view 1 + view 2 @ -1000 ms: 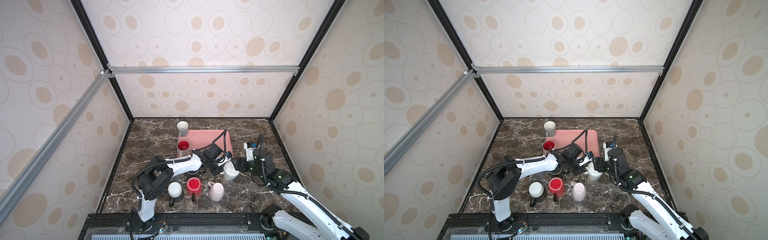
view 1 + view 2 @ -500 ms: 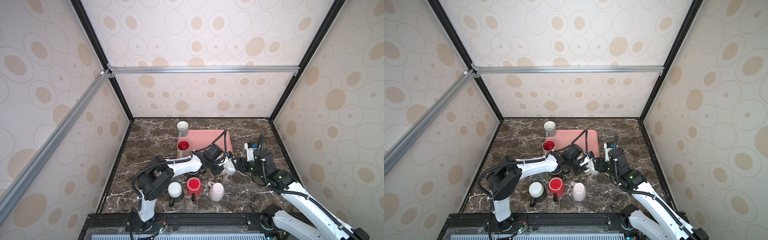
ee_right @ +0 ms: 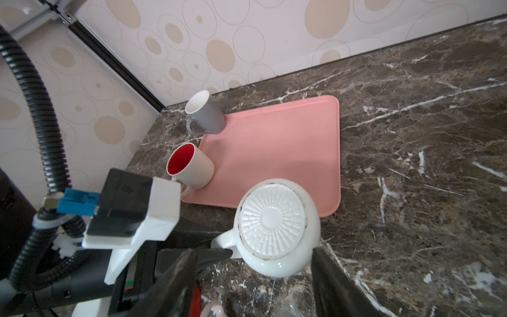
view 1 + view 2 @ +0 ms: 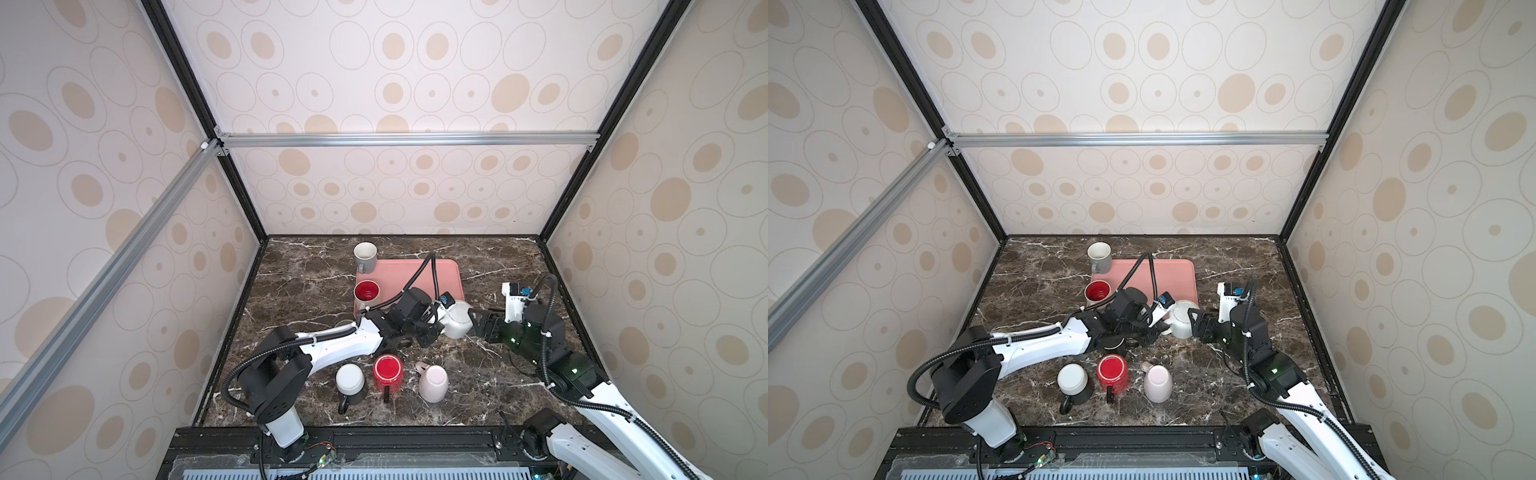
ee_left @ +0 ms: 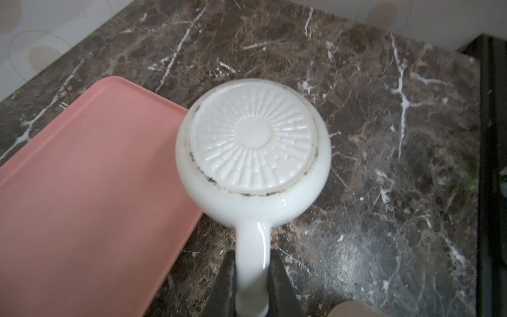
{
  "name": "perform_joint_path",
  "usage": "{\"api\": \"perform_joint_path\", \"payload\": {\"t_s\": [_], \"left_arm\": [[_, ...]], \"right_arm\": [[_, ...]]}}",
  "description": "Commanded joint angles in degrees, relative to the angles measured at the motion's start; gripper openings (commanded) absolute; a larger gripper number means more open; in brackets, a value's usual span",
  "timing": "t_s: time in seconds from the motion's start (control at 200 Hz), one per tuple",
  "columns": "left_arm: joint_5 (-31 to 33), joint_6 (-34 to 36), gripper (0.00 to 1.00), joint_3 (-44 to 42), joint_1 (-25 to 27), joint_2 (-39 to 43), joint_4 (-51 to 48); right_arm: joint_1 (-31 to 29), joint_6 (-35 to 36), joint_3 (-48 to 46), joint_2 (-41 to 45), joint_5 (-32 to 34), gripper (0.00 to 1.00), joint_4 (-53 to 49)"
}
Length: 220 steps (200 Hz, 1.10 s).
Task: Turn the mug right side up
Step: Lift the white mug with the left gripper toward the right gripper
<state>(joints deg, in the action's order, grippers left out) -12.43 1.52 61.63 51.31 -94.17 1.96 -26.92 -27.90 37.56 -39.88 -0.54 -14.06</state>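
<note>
1. Left wrist view: the left hand [image 5: 252, 274] is pinched narrow on the handle of the white mug [image 5: 253, 137]. The mug's ribbed base faces up, so it is upside down.
2. In both top views the mug lies at the 5 o'clock corner of the pink tray [image 4: 409, 272], above the dark surface [image 4: 478, 390]. Whether it rests there or is raised, I cannot tell.
3. The left hand holds from the mug's 9 o'clock. The right hand [image 4: 476, 323] stands at its 3 o'clock with its fingers spread wide to either side of the body, apparently not gripping.
4. My judgement is that the grasp is made and the turn has not begun. What is left is to lift the mug, roll it over and set it down mouth up.
5. At the mug's 7 o'clock, the black mug [image 4: 351, 384], red mug [image 4: 388, 374] and pink mug [image 4: 433, 383] also stand inverted.
</note>
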Motion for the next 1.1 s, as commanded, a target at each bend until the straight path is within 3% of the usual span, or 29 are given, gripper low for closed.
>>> {"api": "perform_joint_path", "payload": {"t_s": [0.0, 0.155, 0.25, 0.455, 0.575, 0.9, 1.095], "left_arm": [[-0.3, -6.1, 0.0, -0.9, -2.0, 4.9, 13.1], [-3.5, -13.2, 0.0, -6.1, -6.9, 12.3, 23.2], [-5.6, -16.5, 0.0, -8.7, -9.7, 16.5, 27.8], [-9.1, -21.0, 0.0, -13.9, -14.8, 25.8, 35.7], [-10.4, -23.2, 0.0, -16.2, -16.3, 30.7, 39.9], [-13.4, -34.1, 0.0, -21.5, -17.6, 34.5, 58.8], [-14.1, -39.9, 0.0, -21.3, -18.0, 31.4, 67.7]], "right_arm": [[0.3, -0.6, -1.3, 1.7, -2.7, 0.68, 6.7], [0.4, -1.9, -3.4, 2.5, -9.5, 0.67, 15.9], [0.3, -3.2, -4.2, 0.3, -17.4, 0.67, 23.3], [0.4, -9.3, -6.1, -11.9, -32.3, 0.67, 45.4], [0.3, -16.9, -5.3, -21.7, -39.7, 0.67, 62.2], [-0.8, -34.4, 3.8, -39.9, -46.9, 0.67, 93.6], [-4.1, -32.0, 7.2, -41.0, -46.5, 0.66, 92.5]]}}
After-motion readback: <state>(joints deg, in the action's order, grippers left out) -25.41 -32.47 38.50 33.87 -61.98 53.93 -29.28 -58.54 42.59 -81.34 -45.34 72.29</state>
